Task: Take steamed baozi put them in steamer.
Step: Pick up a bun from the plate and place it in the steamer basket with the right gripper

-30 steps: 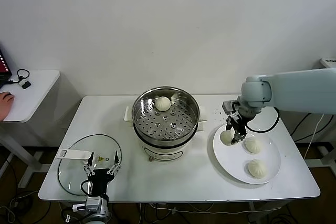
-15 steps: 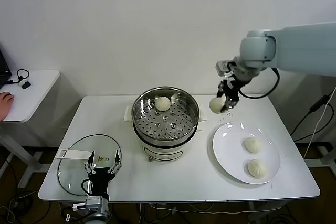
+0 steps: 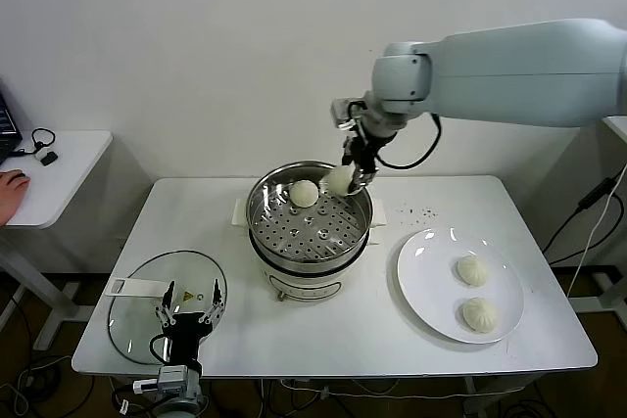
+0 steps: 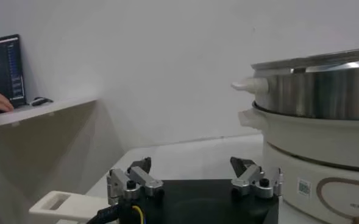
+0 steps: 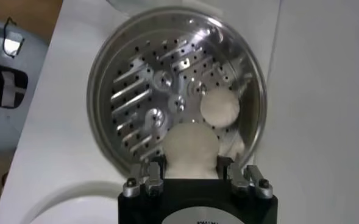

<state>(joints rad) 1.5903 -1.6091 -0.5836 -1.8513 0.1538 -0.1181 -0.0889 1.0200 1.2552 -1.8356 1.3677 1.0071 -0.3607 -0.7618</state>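
Note:
My right gripper is shut on a cream-white baozi and holds it above the far right rim of the steel steamer. In the right wrist view the held baozi sits between the fingers over the perforated tray. One baozi lies in the steamer at the back; it also shows in the right wrist view. Two more baozi rest on the white plate. My left gripper is parked open at the table's front left, over the glass lid.
A round glass lid with a white handle lies at the front left. The left wrist view shows the steamer's side and handle. A side table with a person's hand stands far left.
My right gripper lifted a baozi off the white plate and carried it left to above the steamer's far right rim. The left arm has not moved.

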